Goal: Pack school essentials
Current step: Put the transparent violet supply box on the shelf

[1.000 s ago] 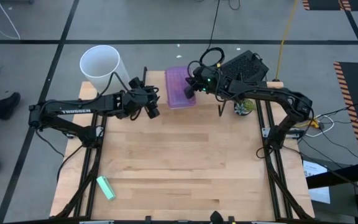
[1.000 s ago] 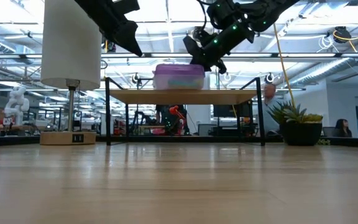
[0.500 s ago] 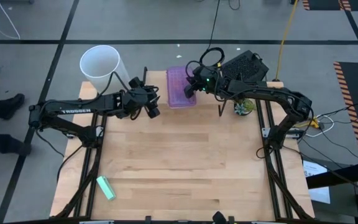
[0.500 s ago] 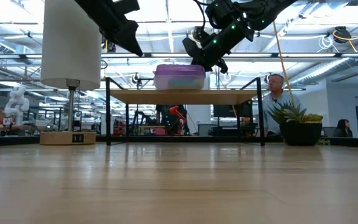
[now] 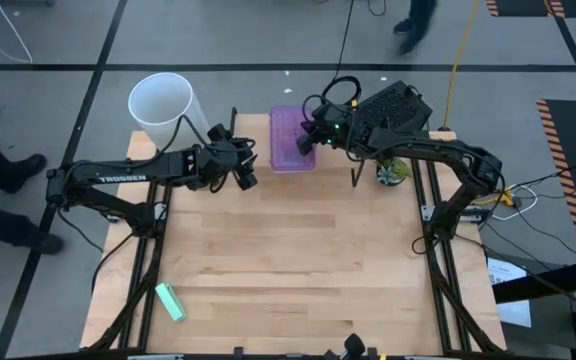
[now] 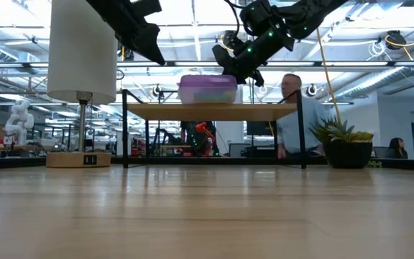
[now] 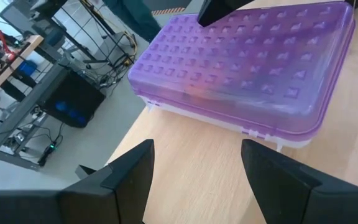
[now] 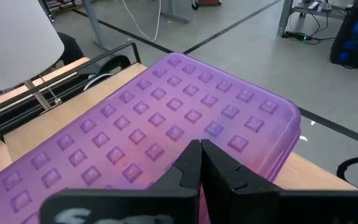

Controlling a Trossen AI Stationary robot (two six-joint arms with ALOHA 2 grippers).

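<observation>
Upper centre, the purple case (image 5: 290,140) lies closed; right gripper (image 5: 306,143) pinched together over its lid; left gripper (image 5: 249,172), arm marked TROSSEN, spread wide beside it.

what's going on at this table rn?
Both arms are at the far edge of the table, at a closed purple plastic case. The right gripper is over the lid with its fingers shut together; it holds nothing. The left gripper, open, hangs just beside the case, facing it. A green item lies alone at the near left corner. No loose stationery shows.
</observation>
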